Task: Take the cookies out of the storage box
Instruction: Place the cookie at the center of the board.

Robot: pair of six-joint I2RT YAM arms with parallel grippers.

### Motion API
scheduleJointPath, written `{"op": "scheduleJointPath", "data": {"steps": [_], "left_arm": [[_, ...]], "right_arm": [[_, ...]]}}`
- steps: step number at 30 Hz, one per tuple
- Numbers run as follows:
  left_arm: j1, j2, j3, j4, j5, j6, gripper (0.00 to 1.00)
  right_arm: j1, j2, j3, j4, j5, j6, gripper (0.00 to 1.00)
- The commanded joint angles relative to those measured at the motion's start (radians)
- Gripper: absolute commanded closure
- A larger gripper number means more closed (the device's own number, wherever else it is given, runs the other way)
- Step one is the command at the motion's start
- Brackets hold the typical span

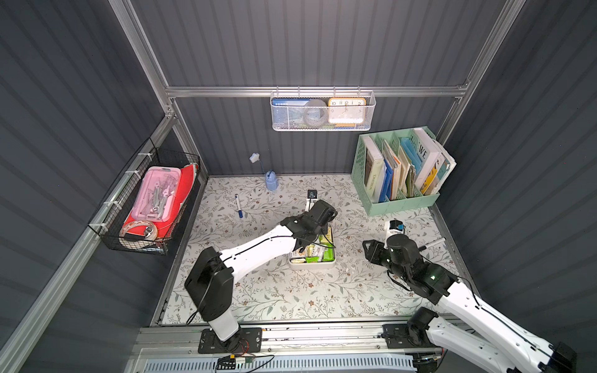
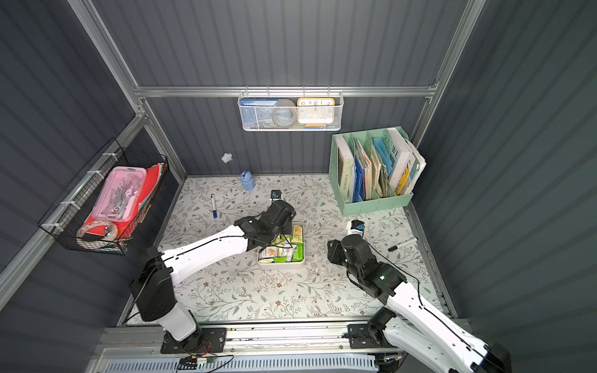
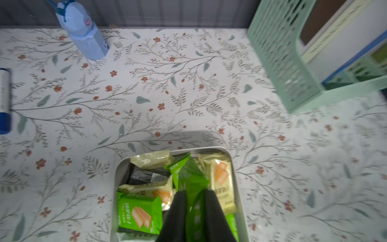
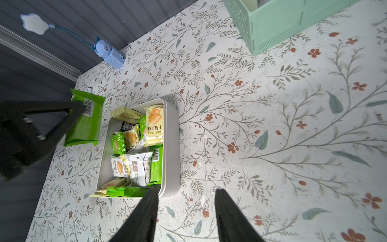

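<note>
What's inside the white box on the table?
Cookie packets: green, pale yellow, white and one black, piled in the storage box. The left gripper pinches a green packet. The pile covers most of the box floor and any packets underneath.

White storage box [image 4: 171, 146], piled green and yellow cookies [image 4: 154, 123], one green packet [image 4: 83, 127] aloft

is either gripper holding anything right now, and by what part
The left gripper pinches a green cookie packet by one end; the rest sticks out beyond the jaws. The right gripper is open and holds nothing.
</note>
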Motion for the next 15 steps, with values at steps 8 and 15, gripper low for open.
{"op": "scheduleJointPath", "data": {"steps": [8, 15], "left_arm": [[-0.078, 0.009, -0.211, 0.664, 0.379, -0.318, 0.97], [-0.176, 0.208, -0.182, 0.848, 0.294, -0.469, 0.96]], "right_arm": [[-0.007, -0.152, -0.009, -0.223, 0.002, 0.046, 0.51], [-0.008, -0.306, 0.024, -0.460, 0.034, 0.048, 0.52]]}}
